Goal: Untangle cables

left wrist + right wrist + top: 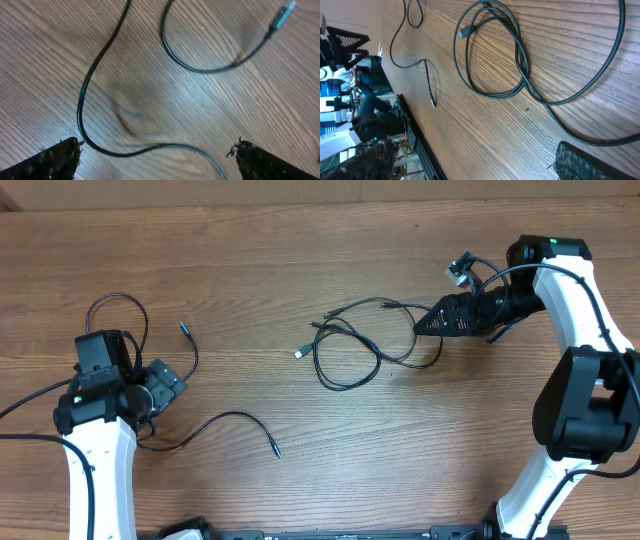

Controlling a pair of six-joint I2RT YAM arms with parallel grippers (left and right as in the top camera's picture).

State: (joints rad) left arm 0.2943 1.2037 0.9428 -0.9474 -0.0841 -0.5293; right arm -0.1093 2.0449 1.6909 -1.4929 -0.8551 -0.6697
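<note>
At far left, the left pincer [165, 383] hangs released above a separate cable [235, 414] on the surface [300, 250]. Mid-surface, looped cables [345, 386] lie crossed. The right pincer [425, 323], spread wide, sits beside them, seemingly ready to draw one free.

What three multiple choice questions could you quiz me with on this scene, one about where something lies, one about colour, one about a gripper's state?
1. Where does the cable bundle lie?
A. on the table, next to the right gripper
B. hanging off the edge
C. on top of a box

2. What colour is the bundle?
A. white
B. black
C. red

3. How is the left gripper?
A. shut on a plug
B. open, holding nothing
C. shut and empty

Answers:
1 A: the overhead view shows its loops beside that gripper's tip.
2 B: every strand looks black.
3 B: its wrist view shows the fingers wide apart, with a loose cable lying on the wood between them.
</note>
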